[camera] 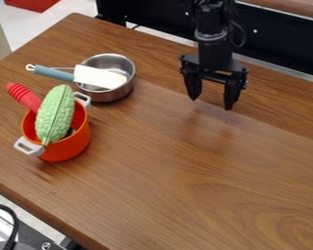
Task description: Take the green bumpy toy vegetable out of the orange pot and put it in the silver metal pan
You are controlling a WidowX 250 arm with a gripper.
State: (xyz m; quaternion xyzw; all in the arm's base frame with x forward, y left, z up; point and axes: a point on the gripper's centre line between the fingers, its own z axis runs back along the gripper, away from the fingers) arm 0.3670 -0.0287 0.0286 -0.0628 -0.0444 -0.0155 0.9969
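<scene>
Camera view check: gripper spread wide, cookware off to one side

So from my remote seat, I've got the gripper [211, 102] hanging over the wooden surface [198, 195], fingers apart with a clear gap between them. Closest thing to it is a metal pan [113, 96], off to its left as the camera sees it. A spatula [99, 77] lies across that one, white head over the opening, blue-grey handle poking out away from the gripper. Farther left and lower than the gripper, an orange pot [71, 146] holds a bumpy green toy vegetable [55, 114], tilted, plus something with a red handle [23, 96].
</scene>
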